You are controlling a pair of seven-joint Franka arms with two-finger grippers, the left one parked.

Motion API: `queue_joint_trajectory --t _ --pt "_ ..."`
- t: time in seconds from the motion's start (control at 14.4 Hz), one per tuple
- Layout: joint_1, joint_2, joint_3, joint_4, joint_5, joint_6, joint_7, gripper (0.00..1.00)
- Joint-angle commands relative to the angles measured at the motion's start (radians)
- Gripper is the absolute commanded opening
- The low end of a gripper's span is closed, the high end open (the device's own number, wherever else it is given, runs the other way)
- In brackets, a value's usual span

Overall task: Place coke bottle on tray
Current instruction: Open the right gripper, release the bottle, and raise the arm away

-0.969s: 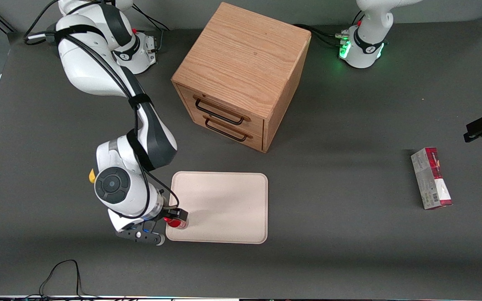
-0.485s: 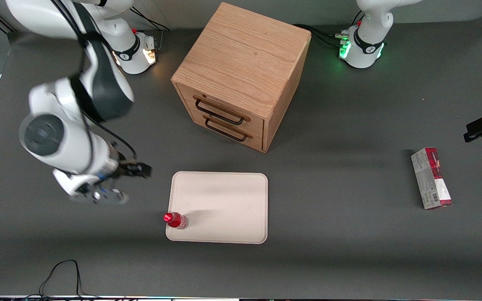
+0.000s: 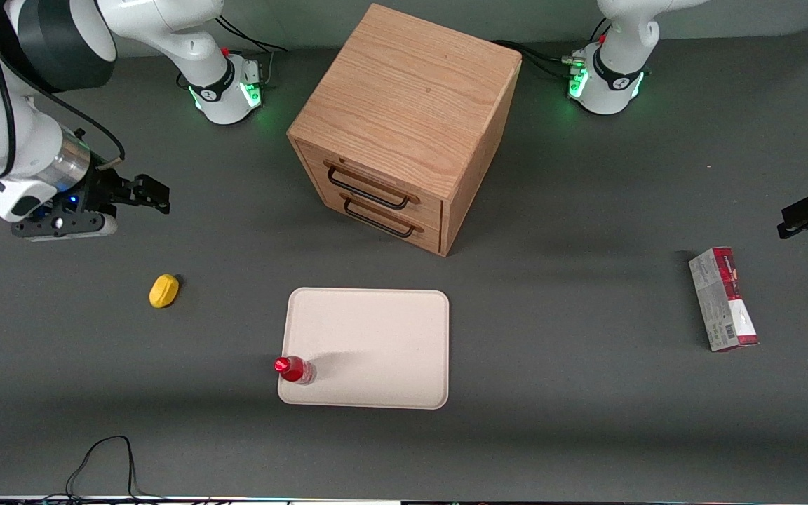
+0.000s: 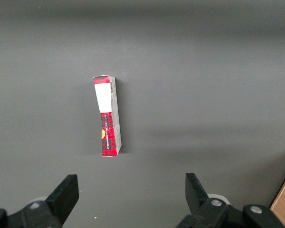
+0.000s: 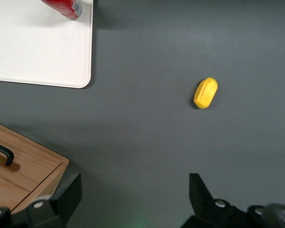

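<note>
The small red coke bottle (image 3: 296, 369) with its shiny red cap stands on the cream-beige tray (image 3: 376, 344), at the tray's corner nearest the front camera on the working arm's side. In the right wrist view the bottle (image 5: 62, 7) shows partly, on the tray (image 5: 38, 52). My gripper (image 3: 155, 196) is raised, open and empty, well away from the tray toward the working arm's end of the table, farther from the front camera than the yellow lump. Its open fingers also frame the right wrist view (image 5: 133, 192).
A yellow rounded lump (image 3: 163, 290) lies on the table between my gripper and the tray; it also shows in the right wrist view (image 5: 205, 92). A wooden drawer cabinet (image 3: 404, 126) stands farther back. A red-and-grey carton box (image 3: 723, 299) lies toward the parked arm's end.
My gripper let go of the bottle on the tray, rose and swung away toward the working arm's end. The bottle stays standing on the tray. The yellow lump is uncovered.
</note>
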Motion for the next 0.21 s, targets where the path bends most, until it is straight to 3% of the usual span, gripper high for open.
queue_joint_trajectory --t 0.0,0.14 --pt "-0.018 0.015 0.012 0.071 0.009 -0.053 -0.023 1.00" --pt "-0.021 0.032 0.006 0.137 0.012 -0.127 -0.026 1.00"
